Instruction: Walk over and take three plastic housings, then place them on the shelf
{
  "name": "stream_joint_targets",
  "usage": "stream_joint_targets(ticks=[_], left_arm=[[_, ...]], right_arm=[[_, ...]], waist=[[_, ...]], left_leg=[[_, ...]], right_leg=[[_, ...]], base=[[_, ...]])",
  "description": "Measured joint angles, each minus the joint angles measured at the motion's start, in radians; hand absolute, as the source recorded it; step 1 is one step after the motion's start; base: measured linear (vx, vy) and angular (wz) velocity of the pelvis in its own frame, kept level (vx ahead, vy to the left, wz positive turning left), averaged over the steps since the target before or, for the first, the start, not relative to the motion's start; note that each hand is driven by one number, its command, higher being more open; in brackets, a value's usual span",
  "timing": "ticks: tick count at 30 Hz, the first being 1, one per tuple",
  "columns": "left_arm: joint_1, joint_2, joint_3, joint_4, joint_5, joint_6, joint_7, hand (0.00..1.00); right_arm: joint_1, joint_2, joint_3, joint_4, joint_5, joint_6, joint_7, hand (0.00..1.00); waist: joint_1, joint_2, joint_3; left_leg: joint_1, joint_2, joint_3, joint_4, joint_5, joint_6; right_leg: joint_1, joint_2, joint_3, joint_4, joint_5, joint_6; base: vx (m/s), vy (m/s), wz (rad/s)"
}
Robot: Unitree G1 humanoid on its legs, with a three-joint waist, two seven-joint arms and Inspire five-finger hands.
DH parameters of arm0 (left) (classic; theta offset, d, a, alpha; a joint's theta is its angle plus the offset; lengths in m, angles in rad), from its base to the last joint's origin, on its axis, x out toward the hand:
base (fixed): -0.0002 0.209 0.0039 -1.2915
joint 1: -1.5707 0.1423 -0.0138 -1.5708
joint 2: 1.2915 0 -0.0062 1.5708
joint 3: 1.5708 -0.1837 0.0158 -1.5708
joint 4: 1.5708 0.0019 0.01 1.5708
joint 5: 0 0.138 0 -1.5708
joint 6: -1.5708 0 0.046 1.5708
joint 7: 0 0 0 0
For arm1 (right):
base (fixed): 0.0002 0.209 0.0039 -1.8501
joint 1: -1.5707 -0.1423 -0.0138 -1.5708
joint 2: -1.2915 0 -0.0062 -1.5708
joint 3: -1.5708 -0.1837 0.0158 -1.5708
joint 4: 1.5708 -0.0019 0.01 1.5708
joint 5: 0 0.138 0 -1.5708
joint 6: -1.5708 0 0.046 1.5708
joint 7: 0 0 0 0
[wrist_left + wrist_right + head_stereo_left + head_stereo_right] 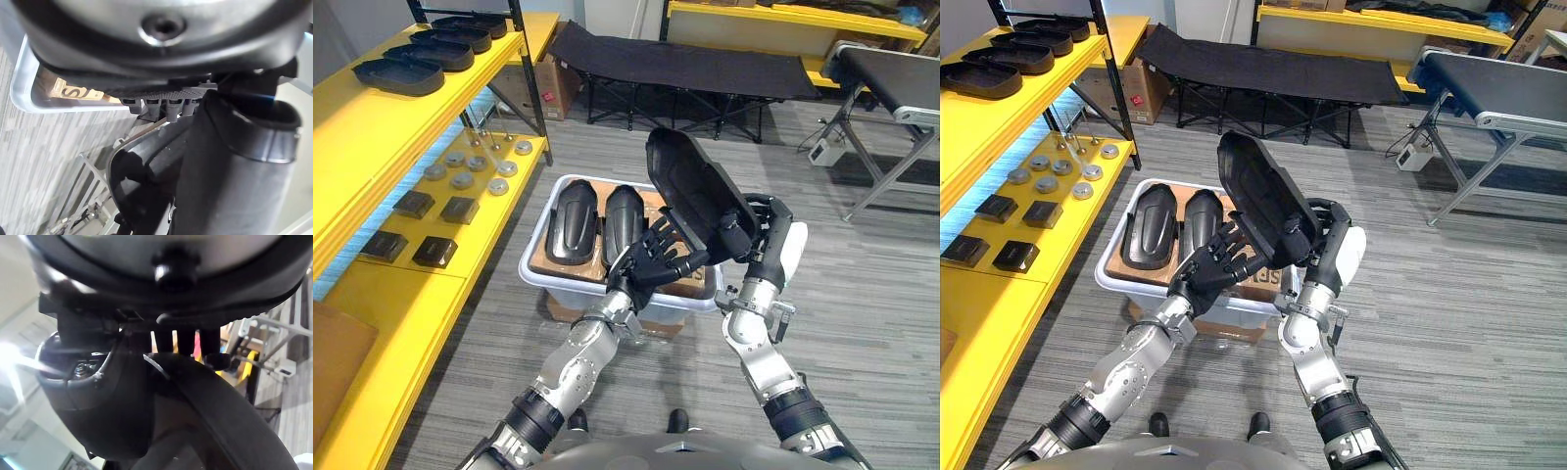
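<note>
A long black plastic housing [690,191] is held tilted up above the white bin [533,269]. My right hand [756,233] is shut on its right edge, fingers curled over the rim. My left hand [651,259] rests spread, fairly straight fingers against the housing's lower end. Two more black housings [575,223] [623,227] lie side by side on cardboard in the bin. The right wrist view has the held housing [210,406] close against the fingers. The bin's rim [29,93] appears in the left wrist view.
The yellow shelf [372,137] runs along the left, with several black housings [411,59] on its upper level and metal discs [470,166] and small black blocks [435,206] lower down. A black folding cot [675,64] stands behind the bin and a conveyor [891,83] at the right.
</note>
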Motion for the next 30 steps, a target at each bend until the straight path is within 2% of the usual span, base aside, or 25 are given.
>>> stream_joint_targets(ticks=[3, 7, 11, 17, 23, 30], left_arm=[[0.000, -0.001, 0.001, 0.000, -0.001, -0.007, 0.030, 1.00], [0.020, -0.008, 0.017, 0.000, -0.003, -0.045, 0.053, 1.00], [0.029, -0.011, 0.018, 0.000, -0.005, -0.059, 0.060, 1.00], [0.034, -0.041, 0.056, 0.001, -0.039, -0.070, 0.079, 1.00], [0.034, -0.047, 0.056, 0.016, -0.058, -0.071, 0.078, 1.00], [0.034, -0.051, 0.056, 0.043, -0.101, -0.071, 0.062, 1.00]], right_arm=[[0.000, 0.006, 0.003, -0.001, -0.022, 0.000, -0.033, 0.00], [0.000, 0.017, 0.012, -0.007, -0.115, 0.000, -0.127, 0.00], [0.000, 0.033, 0.011, -0.008, -0.132, 0.000, -0.156, 0.00], [0.002, 0.038, 0.010, -0.031, -0.151, -0.014, -0.152, 0.00], [0.004, 0.038, 0.011, -0.036, -0.152, -0.047, -0.119, 0.00], [0.007, 0.045, 0.016, -0.036, -0.148, -0.055, -0.083, 0.00]], waist=[[0.000, 0.000, -0.002], [0.000, -0.001, -0.004], [0.002, -0.005, -0.013], [0.001, -0.009, -0.019], [0.000, -0.009, -0.019], [-0.001, -0.009, -0.019]], left_leg=[[0.000, 0.000, 0.000, 0.000, 0.000, 0.000], [0.000, 0.000, -0.001, 0.000, 0.000, 0.000], [0.000, 0.000, -0.002, 0.000, 0.000, 0.000], [-0.001, 0.000, -0.004, 0.000, 0.001, 0.001], [-0.001, 0.000, -0.004, -0.001, 0.002, 0.002], [-0.001, -0.001, -0.004, -0.001, 0.002, 0.002]], right_leg=[[0.000, 0.000, 0.000, 0.000, 0.000, 0.000], [0.000, 0.000, 0.000, 0.000, 0.000, 0.000], [0.000, 0.000, -0.001, 0.000, 0.000, 0.001], [0.001, 0.000, -0.002, 0.000, 0.000, 0.001], [0.001, 0.000, -0.003, 0.000, 0.000, 0.001], [0.001, -0.001, -0.004, 0.000, 0.000, 0.001]], base=[[0.00, 0.000, 0.00], [0.00, 0.000, 0.00], [0.00, 0.000, 0.00], [0.00, 0.000, 0.00], [0.00, 0.000, 0.00], [0.00, 0.000, 0.00]])
